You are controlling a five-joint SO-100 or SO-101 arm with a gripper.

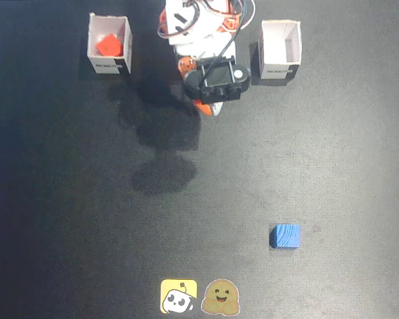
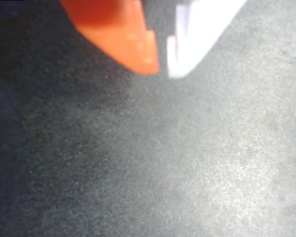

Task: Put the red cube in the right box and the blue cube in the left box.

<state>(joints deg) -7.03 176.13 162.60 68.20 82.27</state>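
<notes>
The red cube (image 1: 109, 45) lies inside the white box (image 1: 109, 65) at the top left of the fixed view. The blue cube (image 1: 285, 236) sits on the dark mat at the lower right, far from both boxes. The other white box (image 1: 279, 70) at the top right holds nothing I can see. My gripper (image 1: 207, 107) hangs between the two boxes near the arm's base, well away from the blue cube. In the wrist view the gripper (image 2: 163, 69) has its orange and white fingertips almost together with nothing between them, over bare mat.
The arm's base (image 1: 193, 26) with its cables stands at the top middle between the boxes. Two stickers, one yellow (image 1: 179, 296) and one brown (image 1: 221, 298), lie at the mat's bottom edge. The arm's shadow falls left of centre.
</notes>
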